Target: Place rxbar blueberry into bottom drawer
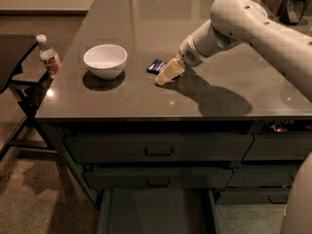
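A water bottle (pixel 48 57) stands on a side table at far left. On the grey countertop (pixel 122 101) sits a white bowl (pixel 105 60). To its right the rxbar blueberry (pixel 156 66) lies flat, not yet lifted. The gripper (pixel 165 77) is angled down just beside the bar's right edge, apparently to grasp it; whether it is spread or closed cannot be told. Below, the bottom drawer (pixel 156 213) is pulled out, ready to receive the bar.

A small, flat, rectangular snack bar (pixel 156 66) in a dark blue wrapper lay flat near the middle of the grey table (pixel 146 101), the cream-coloured gripper (pixel 168 73) low at its edge. The cabinet's wide, grey-floored lowest drawer (pixel 156 211) stood pulled open below.
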Tool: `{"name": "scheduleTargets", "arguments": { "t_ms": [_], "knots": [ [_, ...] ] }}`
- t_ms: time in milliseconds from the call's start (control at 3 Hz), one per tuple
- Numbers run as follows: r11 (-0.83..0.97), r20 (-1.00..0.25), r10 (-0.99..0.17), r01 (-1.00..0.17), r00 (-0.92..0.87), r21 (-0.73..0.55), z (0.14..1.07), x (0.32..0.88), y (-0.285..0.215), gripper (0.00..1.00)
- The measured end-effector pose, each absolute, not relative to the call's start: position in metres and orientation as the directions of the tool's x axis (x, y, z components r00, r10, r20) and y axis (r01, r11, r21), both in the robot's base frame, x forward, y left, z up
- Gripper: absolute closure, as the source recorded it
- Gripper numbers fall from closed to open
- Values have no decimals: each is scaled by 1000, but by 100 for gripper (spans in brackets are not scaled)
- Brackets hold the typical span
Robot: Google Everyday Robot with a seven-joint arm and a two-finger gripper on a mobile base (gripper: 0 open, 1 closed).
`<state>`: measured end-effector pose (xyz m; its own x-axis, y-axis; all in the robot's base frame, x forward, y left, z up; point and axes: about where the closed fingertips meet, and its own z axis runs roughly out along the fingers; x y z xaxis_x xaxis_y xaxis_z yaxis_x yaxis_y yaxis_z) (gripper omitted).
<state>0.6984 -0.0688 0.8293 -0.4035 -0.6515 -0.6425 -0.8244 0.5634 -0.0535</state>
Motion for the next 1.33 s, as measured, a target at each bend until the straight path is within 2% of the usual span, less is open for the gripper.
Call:
{"name": "scheduleTargets", "arguments": {
  "t_ms": [667,1000,1333],
  "knots": [
    [563,-642,-652,-824,-404,-53,829,698,-69,85],
    [563,-642,-652,-825,-403,-53,842,698,-69,100],
    [563,-642,-652,-825,-403,-53,841,698,-69,100]
  ]
}}
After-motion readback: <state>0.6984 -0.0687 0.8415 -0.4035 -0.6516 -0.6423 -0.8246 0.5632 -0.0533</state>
